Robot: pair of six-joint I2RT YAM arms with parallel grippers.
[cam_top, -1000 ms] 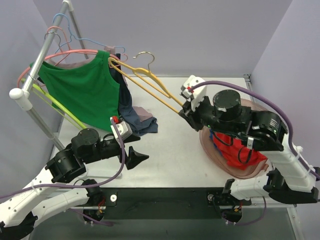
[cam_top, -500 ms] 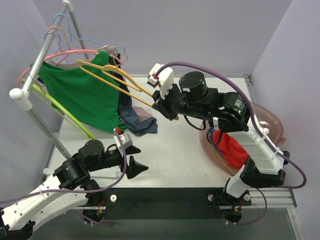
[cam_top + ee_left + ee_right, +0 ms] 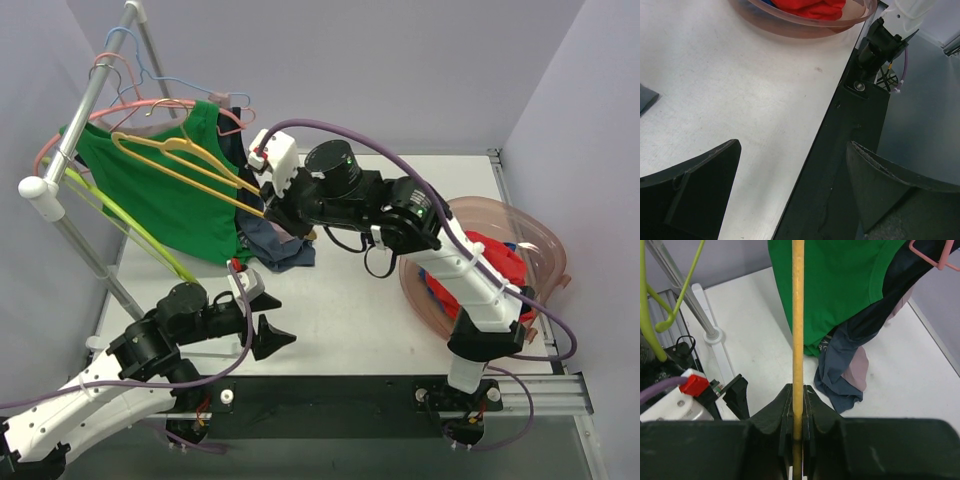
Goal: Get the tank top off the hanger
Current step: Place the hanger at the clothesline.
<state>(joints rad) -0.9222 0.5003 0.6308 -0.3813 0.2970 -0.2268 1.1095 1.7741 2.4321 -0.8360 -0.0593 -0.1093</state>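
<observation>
The tank top of the task is, by my reading, the red cloth [image 3: 478,282] heaped in the clear pink basket [image 3: 548,240] on the right of the table [image 3: 350,310], since the yellow hanger [image 3: 185,165] carries nothing. That hanger is held in the air to the left of the right gripper [image 3: 270,207], whose jaws are closed flat on one end of its thin bar, seen running straight up the middle of the right wrist view [image 3: 798,315]. Its long axis runs from the jaws up and left towards the rack rail [image 3: 85,110]. The hook sits at the far upper side, in front of the green top [image 3: 175,195] that hangs at the rack. The hook is near the rail but not over it, and the rail lies further left. Hooking it on would call for more reach leftward and a slight lift. A dark blue garment [image 3: 278,245] trails below the green one onto the table. The left gripper [image 3: 270,320] hangs low by the near edge with its fingers spread wide and empty, well apart from both hanger and basket, so the right arm is the one placed to act
</observation>
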